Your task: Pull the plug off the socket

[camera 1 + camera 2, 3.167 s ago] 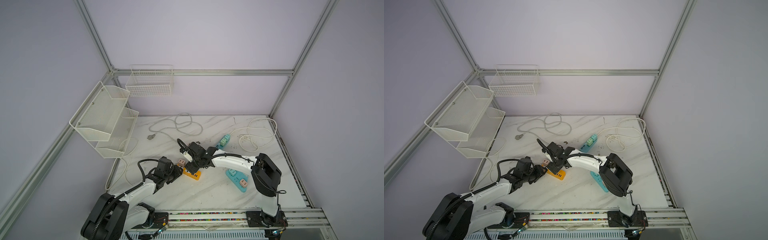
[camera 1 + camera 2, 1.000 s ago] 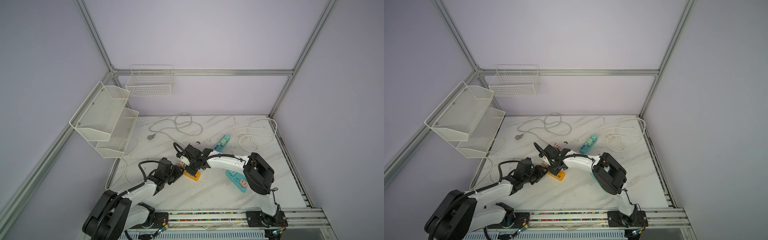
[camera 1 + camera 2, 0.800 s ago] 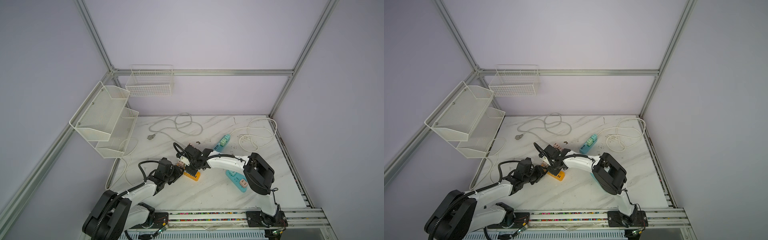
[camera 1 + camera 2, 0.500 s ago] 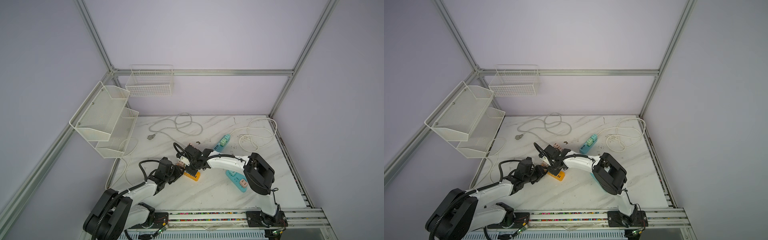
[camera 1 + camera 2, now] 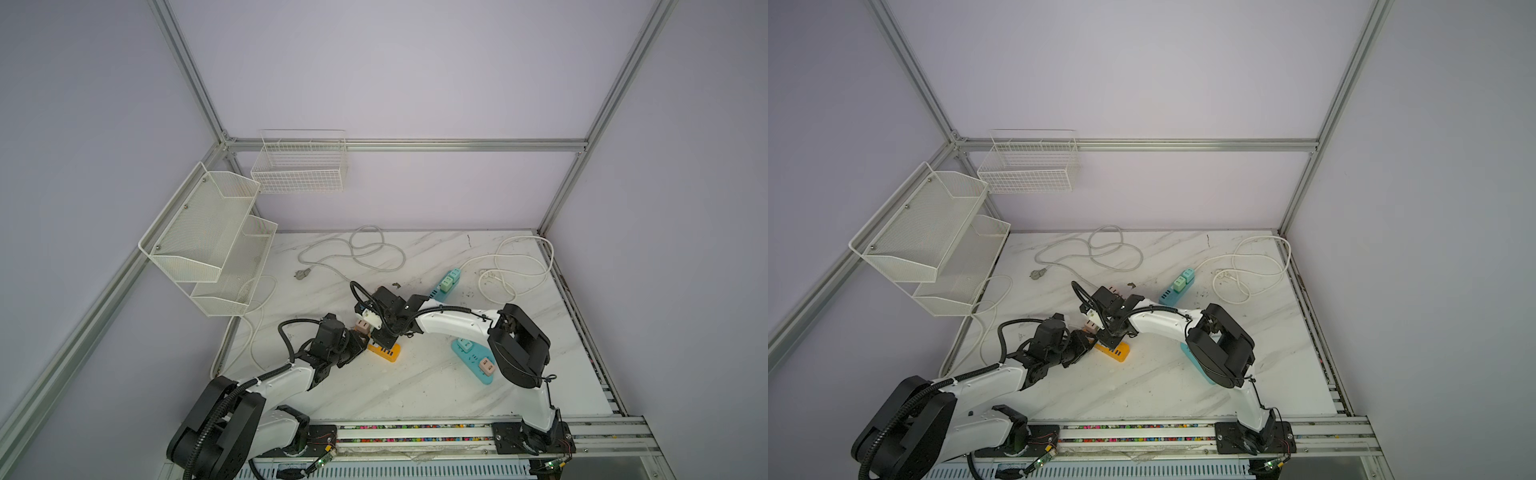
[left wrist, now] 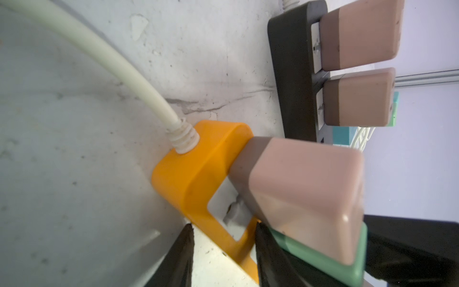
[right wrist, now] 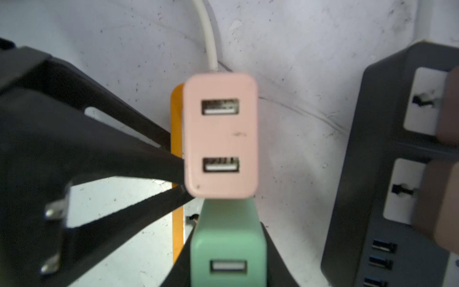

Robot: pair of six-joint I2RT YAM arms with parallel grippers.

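I've got the right end effector [image 7: 227, 248] clenched on the green plug [image 7: 227, 231], one finger on each flat side. The plug sits at the orange power strip [image 5: 388, 352], on the tabletop [image 5: 415, 390] left of centre and toward the near edge. I can't tell whether its prongs have cleared the socket.

It touches the pink plug [image 7: 221, 134], which is seated in the next socket along, so only the two flat sides are free to hold.

I judge the plug to be light, rigid and smooth-shelled. The resistance should come from prong friction, so a low, square hold and a straight pull off the face suit it best.

The strip looks light enough to ride up with the plug. My left end effector [image 6: 223, 231] straddles its edge to brace it, though I can't tell how firmly it is clamped.
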